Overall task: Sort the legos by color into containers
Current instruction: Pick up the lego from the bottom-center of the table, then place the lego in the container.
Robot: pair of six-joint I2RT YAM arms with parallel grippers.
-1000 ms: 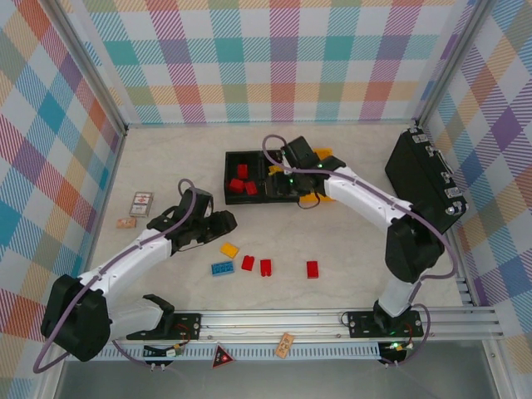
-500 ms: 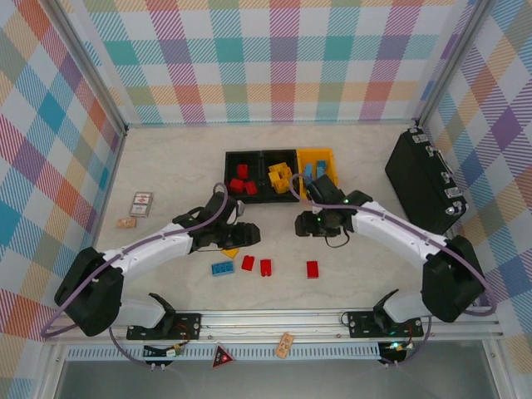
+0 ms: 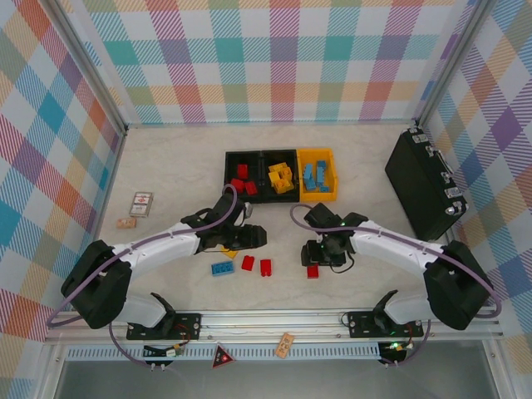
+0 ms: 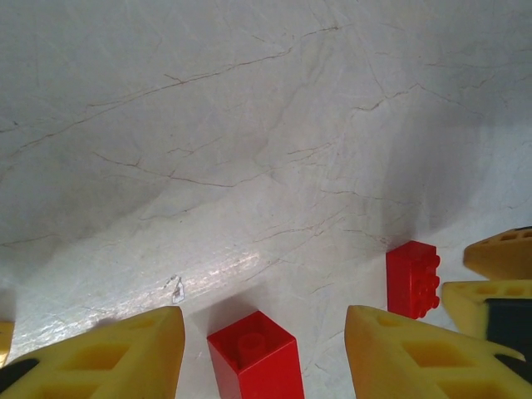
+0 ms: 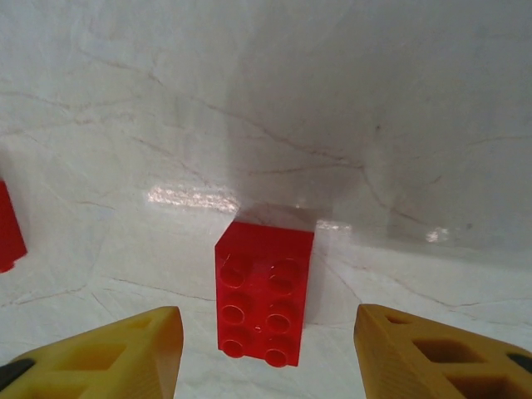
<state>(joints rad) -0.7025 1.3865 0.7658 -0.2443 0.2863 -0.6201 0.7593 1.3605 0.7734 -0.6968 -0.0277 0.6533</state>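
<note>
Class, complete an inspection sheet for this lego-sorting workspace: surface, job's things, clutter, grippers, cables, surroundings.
Surface: pale veined table.
Job's things: left black bin holds red legos, middle black bin yellow legos, yellow bin blue legos; loose in front, one blue brick, one yellow brick and three red bricks.
Clutter: two printed cards left; black hard case right.
Grippers: left gripper open, fingers short of one red brick; right gripper open over another.
Cables: purple cables along left arm and right arm.
Surroundings: plaid walls, metal rail.

Red bricks (image 3: 266, 267), a yellow brick and a blue brick (image 3: 222, 268) sit on the cream marbled table (image 3: 166, 166). Two bins (image 3: 227, 176) are black, one bin (image 3: 333, 176) yellow. Walls (image 3: 283, 58) are pastel plaid.
</note>
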